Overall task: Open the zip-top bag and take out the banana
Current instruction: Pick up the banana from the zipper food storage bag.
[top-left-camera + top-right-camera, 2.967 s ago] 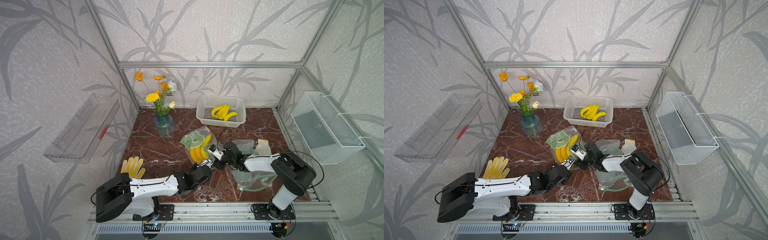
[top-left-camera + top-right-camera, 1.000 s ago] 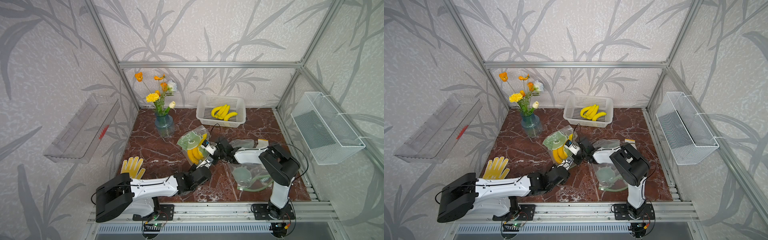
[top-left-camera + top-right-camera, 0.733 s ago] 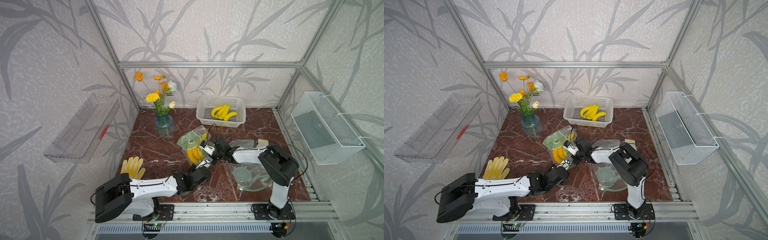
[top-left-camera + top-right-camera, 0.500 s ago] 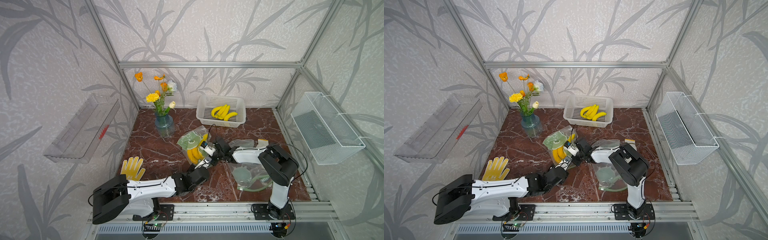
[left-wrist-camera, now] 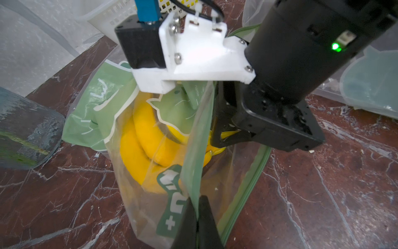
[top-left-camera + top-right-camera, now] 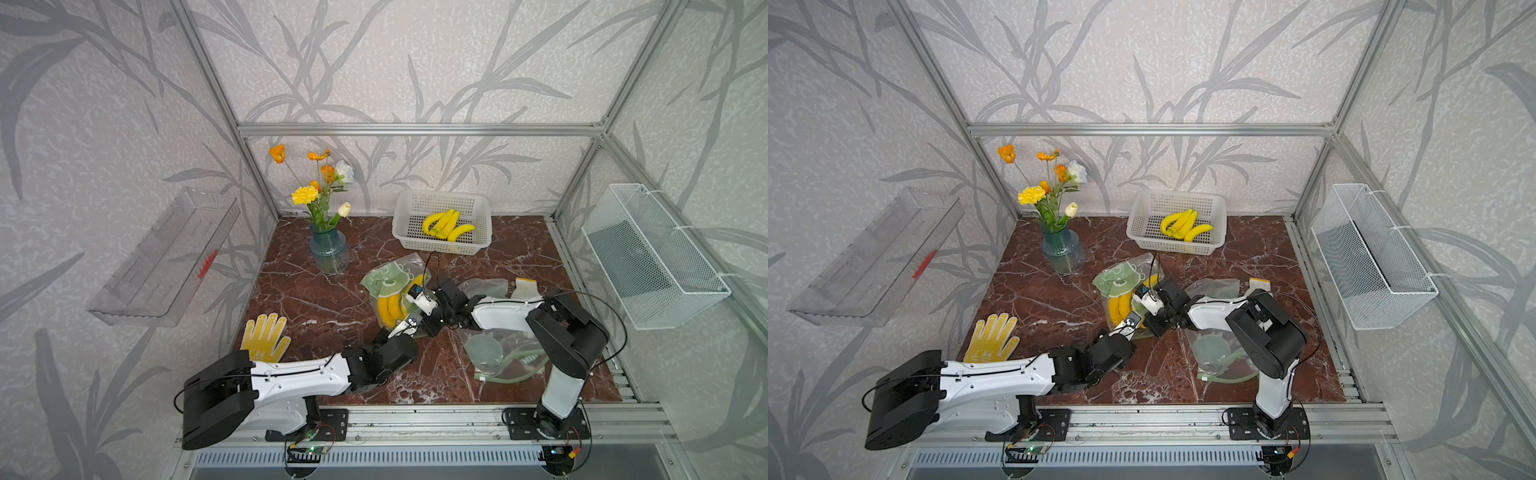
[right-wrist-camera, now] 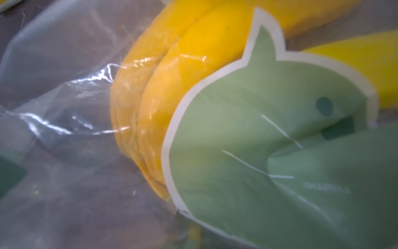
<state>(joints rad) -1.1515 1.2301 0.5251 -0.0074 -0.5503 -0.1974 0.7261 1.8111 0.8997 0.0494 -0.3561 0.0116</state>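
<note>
The zip-top bag (image 6: 386,280) (image 6: 1119,280), clear with green cat prints, lies mid-table with the banana (image 6: 388,307) (image 6: 1118,307) inside it. My left gripper (image 6: 405,326) (image 5: 197,204) is shut on the green zip edge at the bag's near end and holds that flap up. My right gripper (image 6: 409,309) (image 5: 215,140) reaches into the bag's mouth from the right, fingers at the banana's end. The bag's film hides how they stand. The right wrist view shows only the banana (image 7: 172,75) through the bag (image 7: 258,151), no fingers.
A white basket (image 6: 482,224) holding bananas stands at the back. A blue vase (image 6: 328,253) of flowers is back left and a yellow glove (image 6: 266,336) front left. Empty bags (image 6: 498,353) lie under the right arm. A wire basket (image 6: 652,257) hangs on the right wall.
The right gripper was already at the bag's mouth and has moved only a little. The left gripper has kept its hold on the bag's edge.
</note>
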